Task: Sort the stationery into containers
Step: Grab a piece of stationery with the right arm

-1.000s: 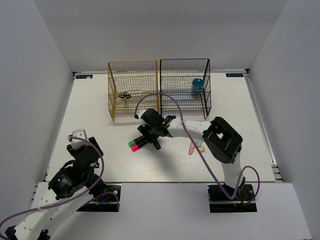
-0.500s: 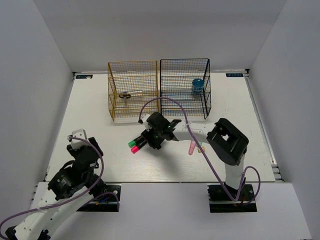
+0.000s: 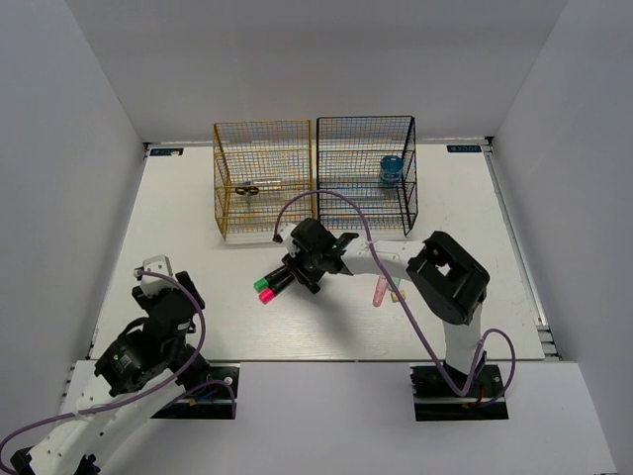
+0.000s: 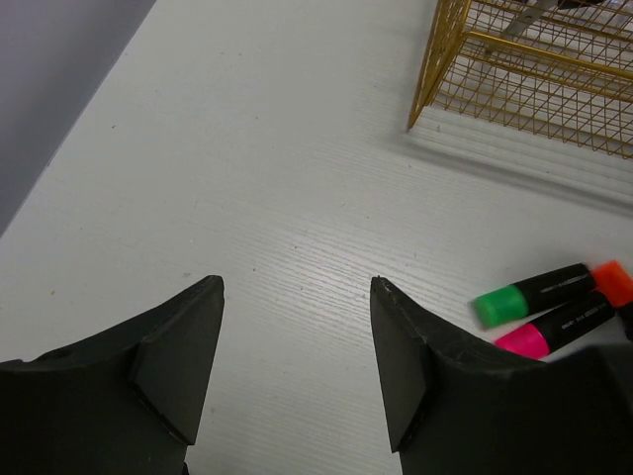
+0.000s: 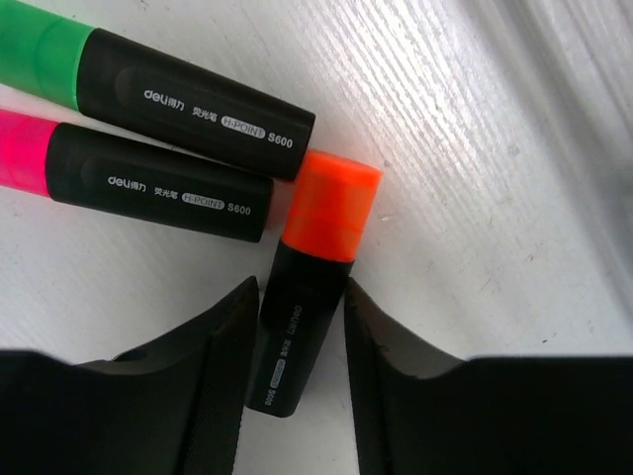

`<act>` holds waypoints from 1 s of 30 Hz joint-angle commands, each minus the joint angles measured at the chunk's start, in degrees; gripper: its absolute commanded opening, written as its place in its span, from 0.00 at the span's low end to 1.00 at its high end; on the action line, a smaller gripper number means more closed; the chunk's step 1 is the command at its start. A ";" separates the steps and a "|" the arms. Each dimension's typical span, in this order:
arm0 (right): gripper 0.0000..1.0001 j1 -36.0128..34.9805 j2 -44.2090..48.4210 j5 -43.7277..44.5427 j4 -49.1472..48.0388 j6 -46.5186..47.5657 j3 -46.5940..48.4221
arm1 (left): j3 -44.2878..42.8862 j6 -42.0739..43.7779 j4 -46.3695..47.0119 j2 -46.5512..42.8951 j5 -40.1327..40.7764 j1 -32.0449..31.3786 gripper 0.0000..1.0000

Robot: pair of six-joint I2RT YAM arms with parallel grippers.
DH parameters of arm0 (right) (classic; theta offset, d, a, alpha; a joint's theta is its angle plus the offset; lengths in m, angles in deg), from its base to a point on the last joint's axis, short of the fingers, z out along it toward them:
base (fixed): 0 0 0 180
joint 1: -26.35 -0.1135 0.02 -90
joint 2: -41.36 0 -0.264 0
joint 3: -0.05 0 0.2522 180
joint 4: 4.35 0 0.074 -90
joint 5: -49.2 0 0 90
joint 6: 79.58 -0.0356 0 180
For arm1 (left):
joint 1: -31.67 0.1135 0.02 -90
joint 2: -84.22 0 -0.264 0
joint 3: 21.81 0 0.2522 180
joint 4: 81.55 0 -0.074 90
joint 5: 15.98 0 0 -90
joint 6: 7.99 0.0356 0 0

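Slippage looms: right claw (image 5: 302,307) straddles the orange-capped highlighter (image 5: 331,203), which lies on the surface (image 5: 495,148) just beside the pink-capped highlighter (image 5: 148,183); whether it pinches cannot be told. Held near its cap, it may pivot loose. Left claw (image 4: 297,356) hangs released.

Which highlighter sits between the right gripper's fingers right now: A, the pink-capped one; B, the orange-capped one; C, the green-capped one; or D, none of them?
B: in the right wrist view the black barrel of the orange-capped highlighter lies between the fingers of the right gripper, while the green-capped highlighter and the pink-capped highlighter lie off to the side, outside the fingers.
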 commanded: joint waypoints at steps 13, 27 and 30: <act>0.00 -0.70 -3.48 1.55 11.14 2.63 -2.23 | 0.21 0.57 1.18 0.20 -1.22 0.07 0.71; 0.00 -0.17 10.84 -8.91 18.70 16.51 10.41 | 0.21 2.50 2.76 6.44 -5.96 0.07 0.71; 0.00 -0.08 12.87 -10.58 19.31 23.53 13.84 | 0.04 2.68 2.77 8.46 -6.93 0.07 0.71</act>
